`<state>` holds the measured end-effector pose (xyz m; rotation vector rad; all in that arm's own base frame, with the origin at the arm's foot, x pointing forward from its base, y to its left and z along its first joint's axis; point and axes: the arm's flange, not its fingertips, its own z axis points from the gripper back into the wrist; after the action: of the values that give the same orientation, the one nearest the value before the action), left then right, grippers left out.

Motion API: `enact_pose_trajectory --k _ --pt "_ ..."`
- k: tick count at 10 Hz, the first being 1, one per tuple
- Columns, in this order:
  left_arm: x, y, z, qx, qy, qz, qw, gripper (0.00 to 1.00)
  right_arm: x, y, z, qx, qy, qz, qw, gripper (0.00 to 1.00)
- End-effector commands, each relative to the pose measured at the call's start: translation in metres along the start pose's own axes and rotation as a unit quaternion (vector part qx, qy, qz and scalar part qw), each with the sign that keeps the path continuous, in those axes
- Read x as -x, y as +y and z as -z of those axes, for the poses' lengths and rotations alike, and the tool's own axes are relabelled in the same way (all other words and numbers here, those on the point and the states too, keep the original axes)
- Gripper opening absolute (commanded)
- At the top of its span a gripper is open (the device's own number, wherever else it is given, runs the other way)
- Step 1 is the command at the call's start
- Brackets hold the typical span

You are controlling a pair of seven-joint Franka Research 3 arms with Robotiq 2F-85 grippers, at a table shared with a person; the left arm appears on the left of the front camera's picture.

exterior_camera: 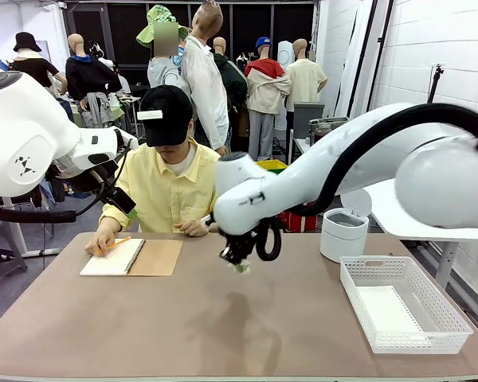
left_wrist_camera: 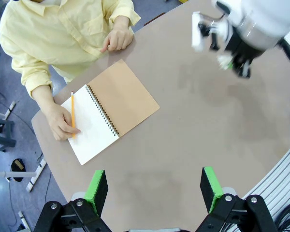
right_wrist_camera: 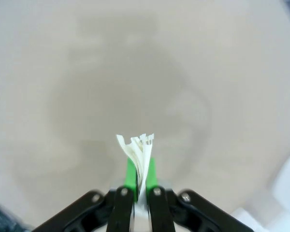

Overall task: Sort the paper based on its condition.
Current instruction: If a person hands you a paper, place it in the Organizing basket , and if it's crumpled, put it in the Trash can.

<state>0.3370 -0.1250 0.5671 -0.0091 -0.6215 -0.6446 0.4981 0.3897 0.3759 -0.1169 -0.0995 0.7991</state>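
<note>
My right gripper (right_wrist_camera: 139, 170) is shut on a scrunched white piece of paper (right_wrist_camera: 138, 147), whose torn, folded edges stick up between the green pads. In the front view this gripper (exterior_camera: 239, 259) hangs a little above the middle of the brown table (exterior_camera: 223, 334). Seen from the left wrist, it (left_wrist_camera: 234, 64) hovers over the far side of the table. A flat white sheet of paper (exterior_camera: 387, 307) lies in the white mesh basket (exterior_camera: 454, 322) at the right. My left gripper (left_wrist_camera: 153, 191) is open high above the table, nothing between its green pads.
A person in a yellow shirt (exterior_camera: 167, 187) sits at the far side, writing with a pencil (left_wrist_camera: 72, 113) in an open spiral notebook (exterior_camera: 132, 257). A white round bin (exterior_camera: 342, 235) with its lid up stands behind the basket.
</note>
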Motion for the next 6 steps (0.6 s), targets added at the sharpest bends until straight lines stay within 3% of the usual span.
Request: enact_pose_trajectory --k 1,4,6 --pt "0.000 0.001 0.000 0.000 -0.001 0.000 1.000 1.00 0.030 -0.037 -0.034 0.027 0.020 -0.003 0.999 0.09" --pt "0.000 0.001 0.000 0.000 -0.001 0.000 1.000 1.00 0.044 -0.089 -0.061 0.066 0.050 0.014 0.996 0.09" --pt "0.000 0.001 0.000 0.000 -0.001 0.000 1.000 1.00 0.049 -0.087 -0.077 0.076 0.038 0.009 0.996 0.09"
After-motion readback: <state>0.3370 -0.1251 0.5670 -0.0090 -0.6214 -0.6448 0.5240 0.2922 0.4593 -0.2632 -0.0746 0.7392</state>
